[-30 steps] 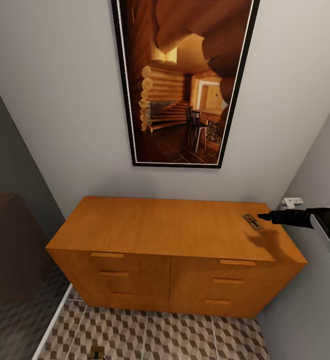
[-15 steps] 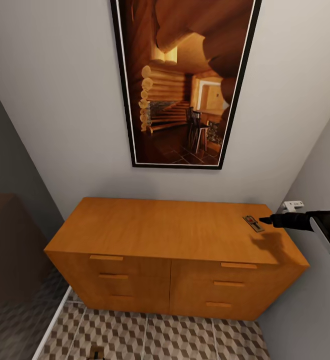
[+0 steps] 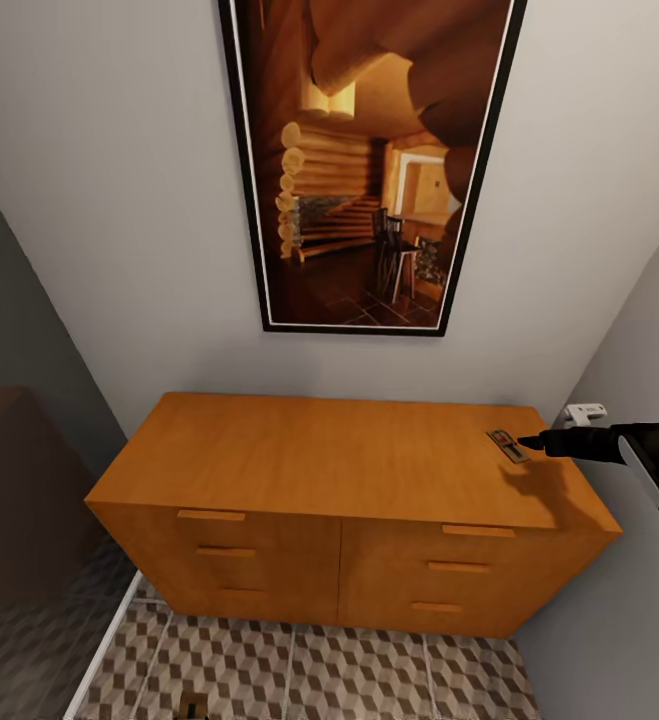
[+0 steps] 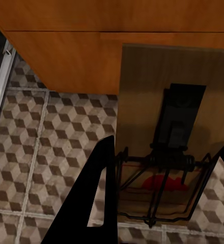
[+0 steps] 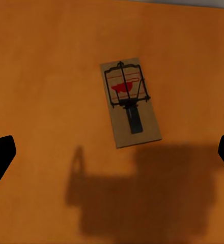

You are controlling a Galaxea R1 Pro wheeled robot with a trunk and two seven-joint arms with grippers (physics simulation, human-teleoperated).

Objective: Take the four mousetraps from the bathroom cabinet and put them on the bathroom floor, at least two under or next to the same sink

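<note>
One mousetrap (image 3: 506, 445) lies flat on the right end of the orange-brown cabinet (image 3: 319, 460). My right gripper (image 3: 529, 441) hovers just right of it, fingertips nearly at its edge. The right wrist view looks straight down on this mousetrap (image 5: 130, 104), with my right gripper (image 5: 112, 155) open wide and both fingers well apart from it. My left gripper (image 4: 163, 173) is shut on a second mousetrap (image 4: 168, 147), held well above the patterned bathroom floor (image 4: 46, 132) in front of the cabinet. A small tan piece, probably this held mousetrap (image 3: 193, 709), shows at the head view's bottom edge.
A large framed picture (image 3: 369, 160) hangs on the wall above the cabinet. A white wall fitting (image 3: 584, 410) sits by the cabinet's back right corner, close to my right arm. Grey walls close in on both sides. The cabinet's drawers (image 3: 214, 550) are shut.
The head view has shifted slightly. My right gripper has crept a little toward the mousetrap on the cabinet top, which has not moved.
</note>
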